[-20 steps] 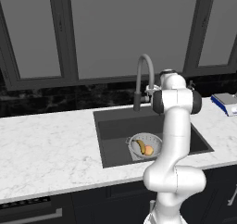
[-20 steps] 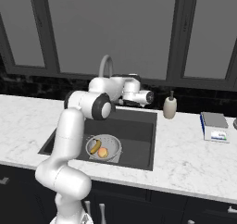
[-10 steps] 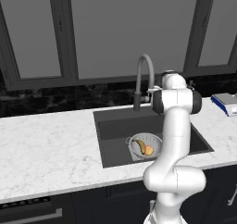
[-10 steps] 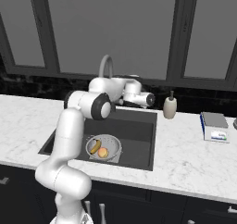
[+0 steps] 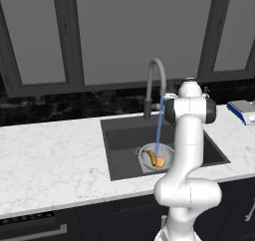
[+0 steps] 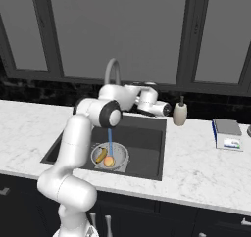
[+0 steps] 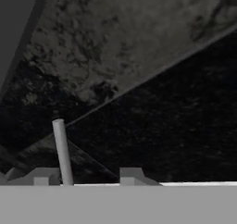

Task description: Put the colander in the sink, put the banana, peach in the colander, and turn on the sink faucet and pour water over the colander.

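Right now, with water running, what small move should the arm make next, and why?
Probably draw the gripper back from the sink faucet. The blue stream already falls into the colander in the sink, over the banana and peach.

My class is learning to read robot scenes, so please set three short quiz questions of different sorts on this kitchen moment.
1. True or false: water runs from the sink faucet into the colander.
2. Which fruit lies in the colander with the banana? A apple, B peach, C lemon
3. Fill in: the soap dispenser stands on the ____ beside the sink.

Key: 1 true; 2 B, the peach; 3 counter.
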